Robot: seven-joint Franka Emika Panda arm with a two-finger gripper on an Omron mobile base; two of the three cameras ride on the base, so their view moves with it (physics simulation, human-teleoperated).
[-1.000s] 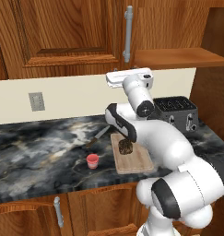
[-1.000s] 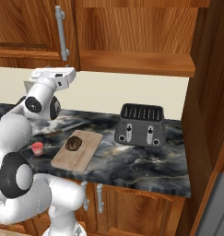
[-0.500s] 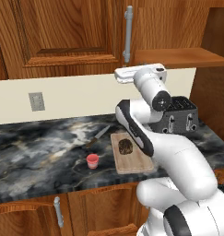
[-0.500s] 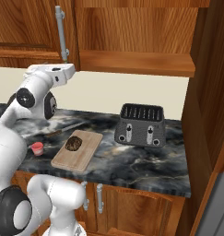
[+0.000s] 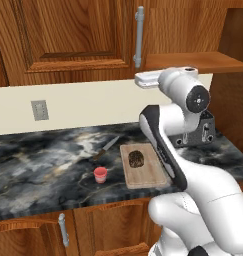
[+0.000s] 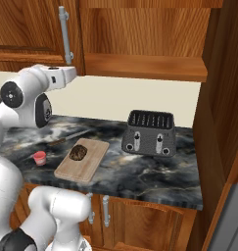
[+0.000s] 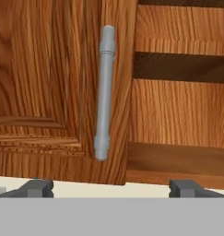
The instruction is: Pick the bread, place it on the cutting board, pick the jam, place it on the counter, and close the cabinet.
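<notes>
**Gripper up at cabinet handle, bread on board, jam on table**

Gripper (image 7: pixel 111 186) empty, fingers spread wide, two dark fingertips (image 7: pixel 37 187) at 6 o'clock in the hand view. It points at the cabinet (image 7: pixel 44 83) door edge; grey bar handle (image 7: pixel 104 92) stands upright straight ahead, at 12 o'clock from the gap between the tips, not touched. To 3 o'clock of the handle the cabinet is open: inner shelf (image 7: pixel 178 156) visible.

Left base view: gripper (image 5: pixel 145 80) raised under the cabinet (image 5: pixel 68 35), just below the handle (image 5: pixel 138 35).

Bread (image 5: pixel 136 158) lies on the cutting board (image 5: pixel 143 175), toward its far end. Jam (image 5: pixel 100 174) stands upright on the table (image 5: pixel 38 165), just beside the board at 9 o'clock, apart from it. Knife (image 5: pixel 107 147) lies on the table at 12 o'clock from the jam. Toaster (image 6: pixel 149 133) on the table at 3 o'clock of the board (image 6: pixel 83 162) in the right base view, well apart.
</notes>
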